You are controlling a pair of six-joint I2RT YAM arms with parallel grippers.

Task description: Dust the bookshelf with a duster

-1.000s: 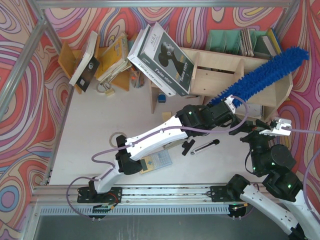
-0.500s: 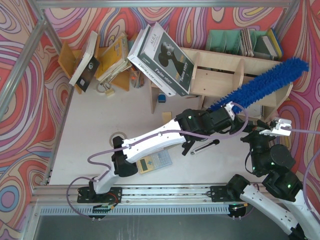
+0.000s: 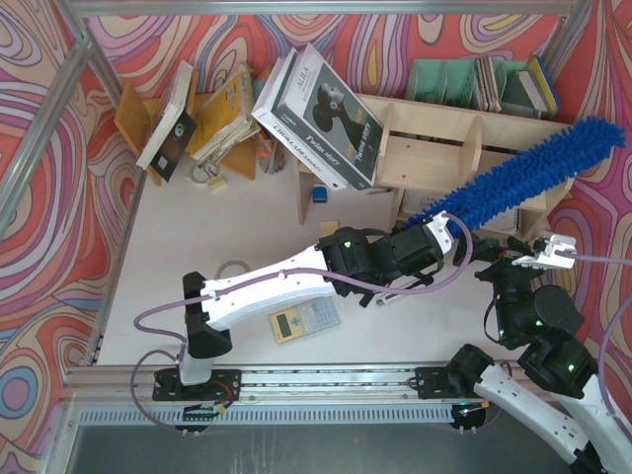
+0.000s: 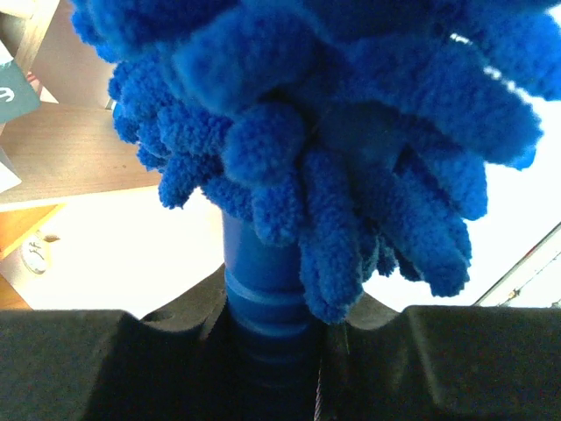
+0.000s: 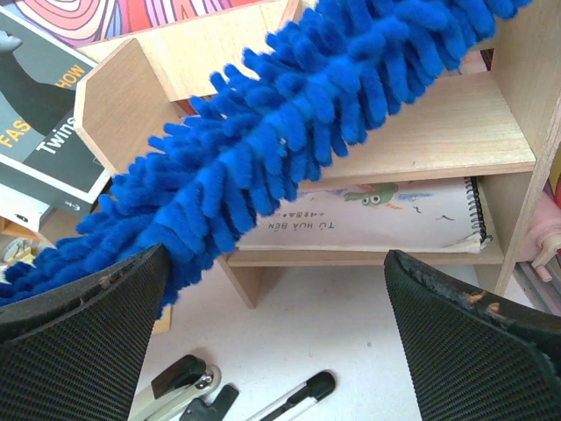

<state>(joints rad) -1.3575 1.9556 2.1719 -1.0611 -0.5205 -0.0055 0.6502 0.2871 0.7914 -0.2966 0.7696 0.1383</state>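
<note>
The duster (image 3: 523, 178) is a long bright-blue fluffy brush that lies slanted over the right half of the pale plywood bookshelf (image 3: 444, 123), with its tip past the shelf's right end. My left gripper (image 3: 439, 232) is shut on the duster's slim blue handle (image 4: 263, 281), just in front of the shelf. The fluffy head (image 4: 351, 132) fills the left wrist view. My right gripper (image 3: 548, 255) hangs open and empty to the right, near the shelf's lower right corner. In the right wrist view the duster (image 5: 289, 140) crosses the shelf boards (image 5: 421, 132) above my open right gripper (image 5: 276, 289).
A spiral notebook (image 5: 377, 215) lies in the lowest compartment. A black-and-white pen (image 5: 294, 399) and a stapler-like tool (image 5: 175, 390) lie on the table before the shelf. A calculator (image 3: 306, 319) sits under the left arm. Leaning books (image 3: 321, 114), green file holders (image 3: 444, 79) and an orange-brown rack (image 3: 138, 118) stand behind.
My left gripper has drawn back toward the near left with the duster, and the brush tip has swung down and to the right across the shelf. The right arm has not moved.
</note>
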